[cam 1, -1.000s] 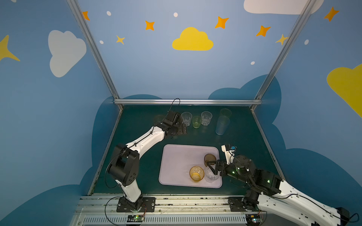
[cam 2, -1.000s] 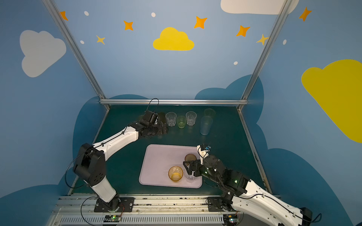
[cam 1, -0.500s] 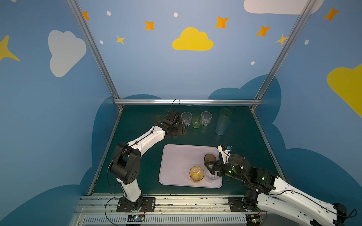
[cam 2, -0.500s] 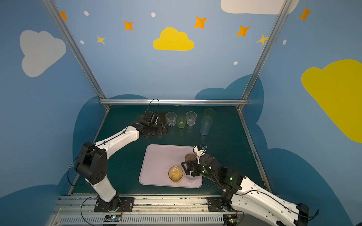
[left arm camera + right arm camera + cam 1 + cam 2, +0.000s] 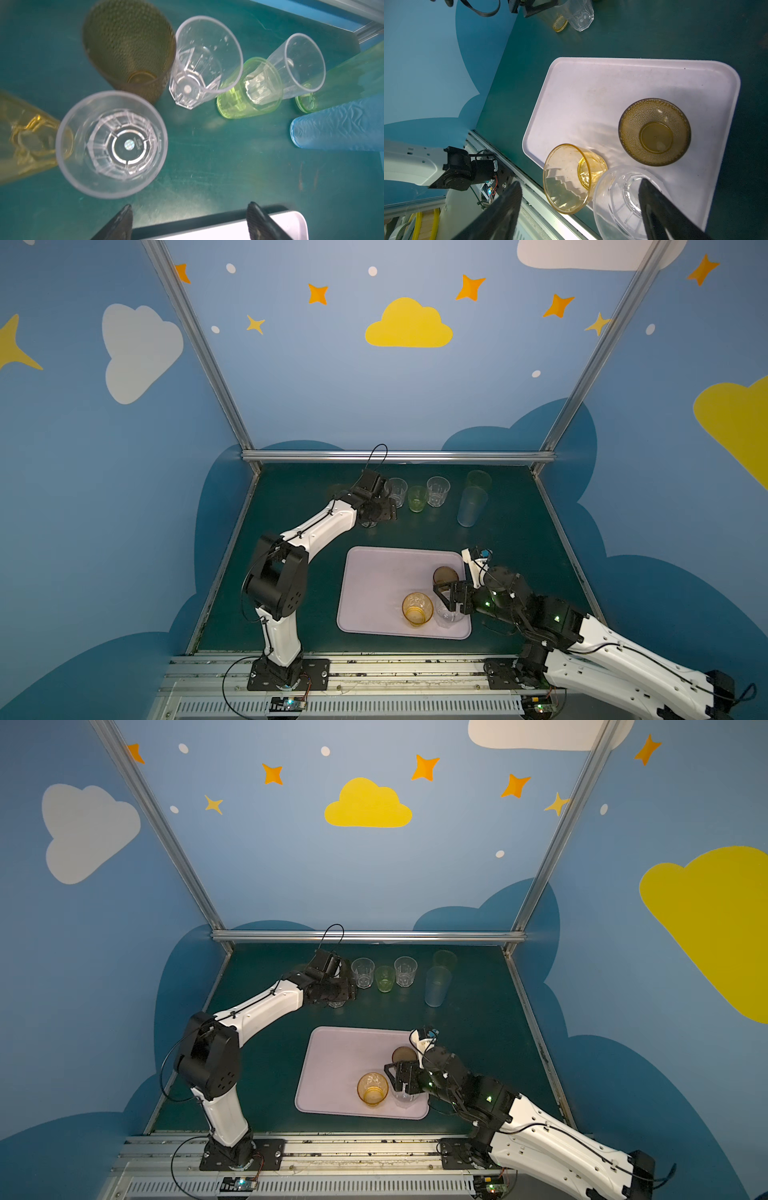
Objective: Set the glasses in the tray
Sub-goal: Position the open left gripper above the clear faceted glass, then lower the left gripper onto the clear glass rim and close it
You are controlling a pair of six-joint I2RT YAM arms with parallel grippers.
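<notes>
The pale tray (image 5: 374,593) (image 5: 591,93) holds three glasses: a brown one (image 5: 445,575) (image 5: 654,133), an amber one (image 5: 417,608) (image 5: 571,176) and a clear one (image 5: 449,616) (image 5: 618,205). My right gripper (image 5: 444,598) (image 5: 579,184) hangs open over the clear and amber ones, one finger crossing the clear glass. At the back, my left gripper (image 5: 380,512) (image 5: 189,207) is open and empty, just short of a clear glass (image 5: 112,143). Around it stand a brown dotted glass (image 5: 128,45), a yellow one (image 5: 20,135), two clear ones (image 5: 205,60) (image 5: 301,64) and a green one (image 5: 249,89).
A tall pale blue glass (image 5: 471,506) (image 5: 336,126) and a tall green one (image 5: 478,481) stand at the back right. The tray's corner (image 5: 228,230) lies just behind my left fingers. An aluminium rail (image 5: 395,456) bounds the far edge of the dark green table.
My right gripper has edged slightly left over the tray's near right corner. The left gripper has moved a little further back and right, its fingers a little closer together.
</notes>
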